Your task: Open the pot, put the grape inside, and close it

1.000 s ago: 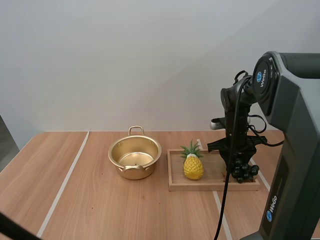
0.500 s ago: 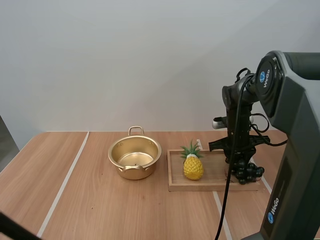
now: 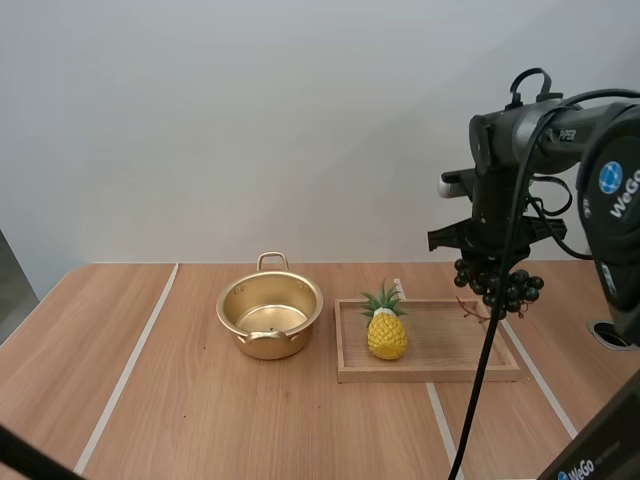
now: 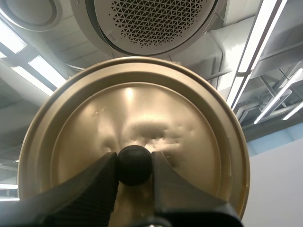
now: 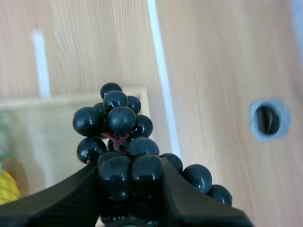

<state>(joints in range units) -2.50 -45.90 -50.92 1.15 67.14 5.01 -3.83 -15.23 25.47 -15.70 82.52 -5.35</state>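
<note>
The gold pot (image 3: 269,317) stands open on the table, left of the wooden tray (image 3: 428,368). Its gold lid (image 4: 135,127) is held up by my left gripper (image 4: 134,165), whose fingers pinch the lid's black knob (image 4: 134,164). My right gripper (image 3: 487,268) hangs well above the tray's right end, shut on a bunch of dark grapes (image 3: 498,284). In the right wrist view the grapes (image 5: 124,142) sit between the fingers of my right gripper (image 5: 129,182), over the tray's corner.
A yellow toy pineapple (image 3: 386,327) stands on the tray's left half. A round grey hole (image 5: 268,118) lies in the tabletop to the right of the tray. White stripes run across the wooden table.
My right gripper has risen from the tray's right end with the grapes, lifting them clear of the tray and shifting slightly right.
</note>
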